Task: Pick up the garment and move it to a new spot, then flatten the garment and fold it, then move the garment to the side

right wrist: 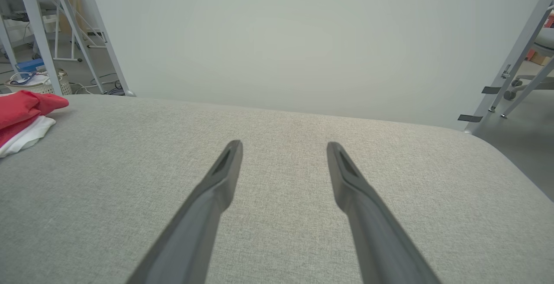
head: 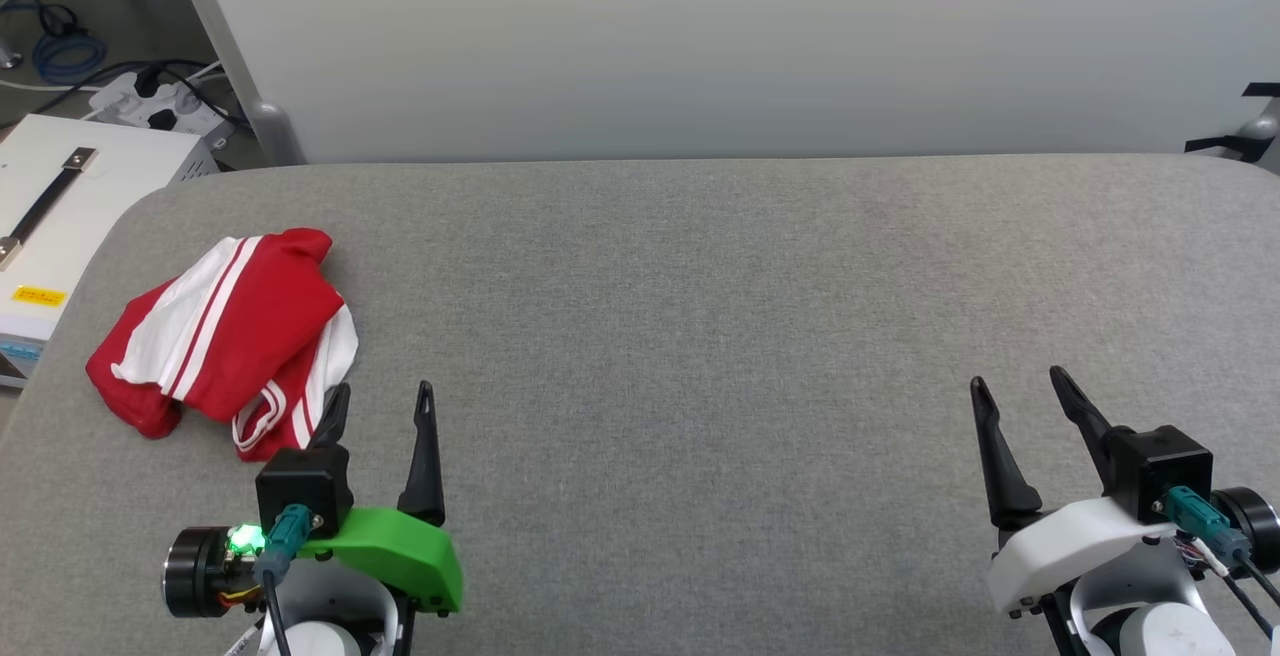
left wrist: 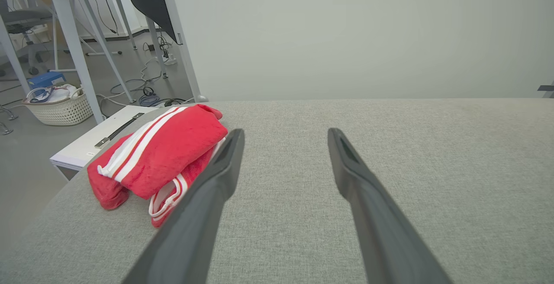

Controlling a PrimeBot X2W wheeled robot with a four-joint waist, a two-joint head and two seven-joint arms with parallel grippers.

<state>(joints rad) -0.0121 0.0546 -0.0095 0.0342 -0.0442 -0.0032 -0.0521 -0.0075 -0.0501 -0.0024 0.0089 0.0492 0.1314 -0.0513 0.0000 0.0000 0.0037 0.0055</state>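
The garment (head: 228,336), red with white panels and red-white striped trim, lies bunched in a heap near the left edge of the grey table (head: 700,336). My left gripper (head: 385,398) stands open just to the right of the heap's near corner, nothing between its fingers. In the left wrist view the garment (left wrist: 160,154) sits left of the left finger, its near edge partly behind that finger. My right gripper (head: 1015,384) is open over bare cloth at the lower right. The right wrist view catches the garment (right wrist: 24,117) at its far left edge.
A white case with a black handle (head: 50,216) stands off the table's left edge, with a power strip and cables (head: 150,101) on the floor behind it. A pale wall panel (head: 700,36) rises along the table's far edge. A woven basket (left wrist: 58,104) sits on the floor.
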